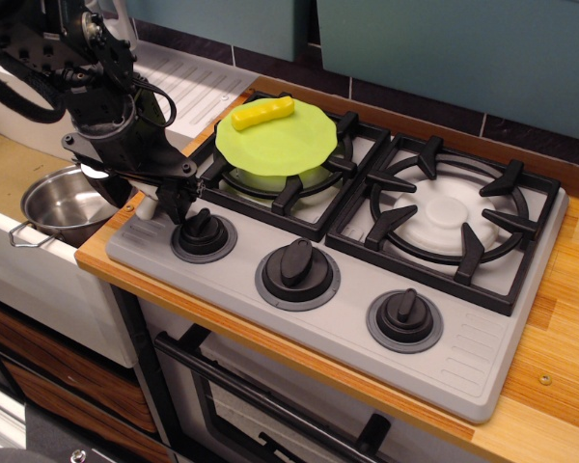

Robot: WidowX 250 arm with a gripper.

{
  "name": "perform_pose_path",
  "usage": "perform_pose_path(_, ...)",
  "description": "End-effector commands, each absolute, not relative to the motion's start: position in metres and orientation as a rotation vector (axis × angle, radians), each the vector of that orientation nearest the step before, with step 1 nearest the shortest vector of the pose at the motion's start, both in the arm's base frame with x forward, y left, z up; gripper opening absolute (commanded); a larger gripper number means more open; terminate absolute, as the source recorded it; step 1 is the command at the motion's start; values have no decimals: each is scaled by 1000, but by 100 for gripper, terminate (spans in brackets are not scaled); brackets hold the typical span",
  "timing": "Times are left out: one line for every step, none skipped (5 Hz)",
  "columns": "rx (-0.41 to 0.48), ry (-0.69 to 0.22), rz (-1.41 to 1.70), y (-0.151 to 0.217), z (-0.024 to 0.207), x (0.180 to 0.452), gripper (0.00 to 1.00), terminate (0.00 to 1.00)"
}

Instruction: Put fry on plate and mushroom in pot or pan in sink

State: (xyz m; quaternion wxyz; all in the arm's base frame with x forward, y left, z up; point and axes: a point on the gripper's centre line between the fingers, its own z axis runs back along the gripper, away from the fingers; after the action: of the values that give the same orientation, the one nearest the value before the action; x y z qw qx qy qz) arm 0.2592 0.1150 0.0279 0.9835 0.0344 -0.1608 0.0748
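The yellow fry (261, 113) lies on the lime-green plate (280, 147), which rests on the left back burner. My black gripper (151, 198) is low over the stove's front left corner, its fingers closed around the white mushroom (145, 206). Only the mushroom's lower white part shows beneath the fingers, and it still sits on the grey stove top. The shiny steel pot (66, 204) stands in the sink (10, 164) just left of the gripper, and it is empty.
Three black knobs line the stove front; the nearest (203, 231) is just right of the gripper. The ribbed drainboard (201, 85) lies behind the arm. A bare burner (449, 217) is on the right. The wooden counter edge (96, 253) separates stove and sink.
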Motion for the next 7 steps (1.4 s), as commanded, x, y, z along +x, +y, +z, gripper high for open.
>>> perform_pose_path(104,-333,82,140,67,268,0,0)
perform_pose_path(105,-338,40,166,74,278,0,0)
perform_pose_path(107,-352,8,189,74,287,0,0)
perform_pose_path(102,-351,-5,206,69,293,0,0)
perform_pose_path(83,-341,0,219,60,295,0,0)
perform_pose_path(65,-337,8,226,45,294,0,0)
perform_pose_path(54,-344,29,227,29,289,0,0)
